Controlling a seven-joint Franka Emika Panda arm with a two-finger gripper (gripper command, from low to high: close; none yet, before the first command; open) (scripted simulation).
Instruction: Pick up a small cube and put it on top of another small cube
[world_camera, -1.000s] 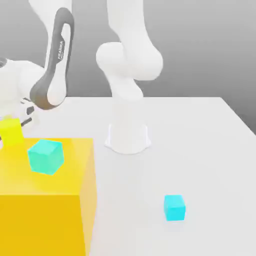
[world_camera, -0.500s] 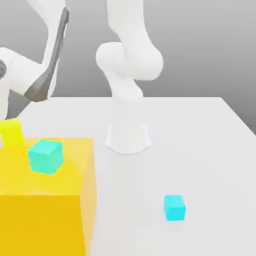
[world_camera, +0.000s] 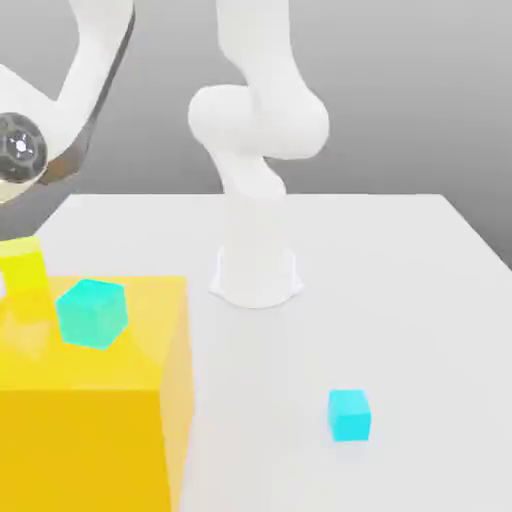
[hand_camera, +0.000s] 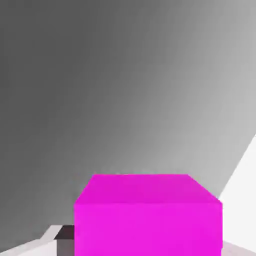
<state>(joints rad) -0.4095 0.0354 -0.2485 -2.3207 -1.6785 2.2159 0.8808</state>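
Filling the hand view's foreground, magenta cube, lower part cut off.

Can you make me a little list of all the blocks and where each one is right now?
pink cube: right in front of the hand camera, held in the shut gripper
small cyan cube: alone on the white table, toward the exterior view's right
teal cube: on the big yellow block
small yellow block: on the big one, exterior view's left
stacking: not yet done
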